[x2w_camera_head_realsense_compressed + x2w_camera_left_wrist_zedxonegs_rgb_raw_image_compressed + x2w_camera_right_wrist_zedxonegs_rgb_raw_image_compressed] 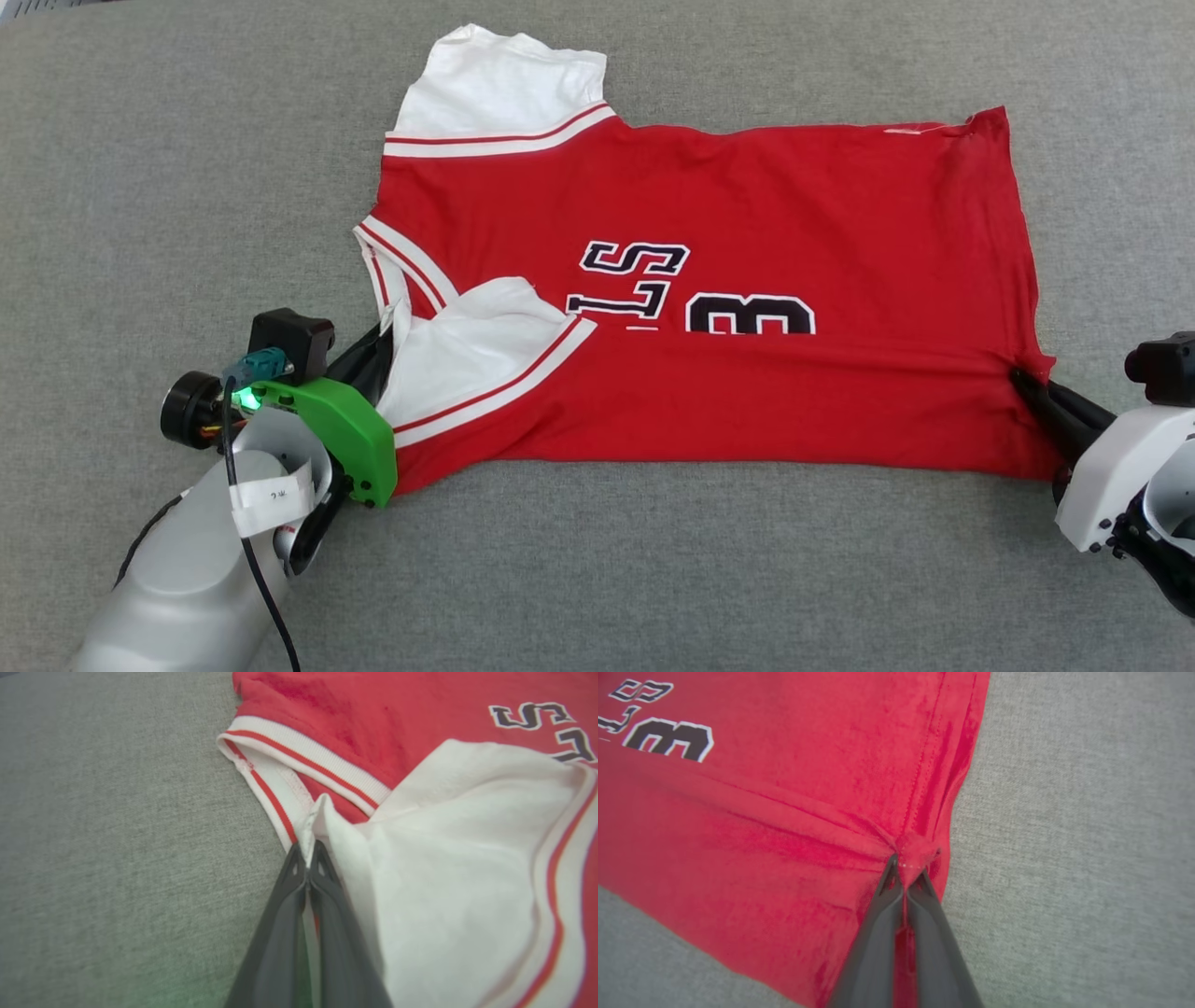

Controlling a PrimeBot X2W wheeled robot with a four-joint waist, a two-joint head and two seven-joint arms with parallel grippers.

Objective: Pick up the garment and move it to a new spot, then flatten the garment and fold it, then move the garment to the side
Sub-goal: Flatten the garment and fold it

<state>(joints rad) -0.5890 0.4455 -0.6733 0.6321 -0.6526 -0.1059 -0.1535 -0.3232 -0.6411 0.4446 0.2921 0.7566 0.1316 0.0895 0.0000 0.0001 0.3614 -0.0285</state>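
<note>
Surface: the grey cloth-covered surface lies under everything. Its weave looks grippy, so I'd expect fabric dragged across it to catch and bunch up.
Garment: the garment lies flat and stretched between the left hand at its neck end and the right hand at its hem end. The edge nearer the hands is doubled over the front, cutting across the letters and the number. If one hand travels faster or higher than the other, that fold could skew or pull open.
Sleeve: the white sleeve is turned in over the red front, just past the left hand's tips. It looks slack and could flop back out on a lift.
Collar: the striped collar sits right beside the left hand's tips and is not in the pinch itself, as far as I can see.
Left hand: it is clamped on a thin sliver of white cloth. That is a small bite, and a sharp tug might slide it free.
Right hand: it is closed on a small knot of red hem, with creases fanning away from the tips. It may be holding only some of the layers, and the rest could be left behind.
</note>
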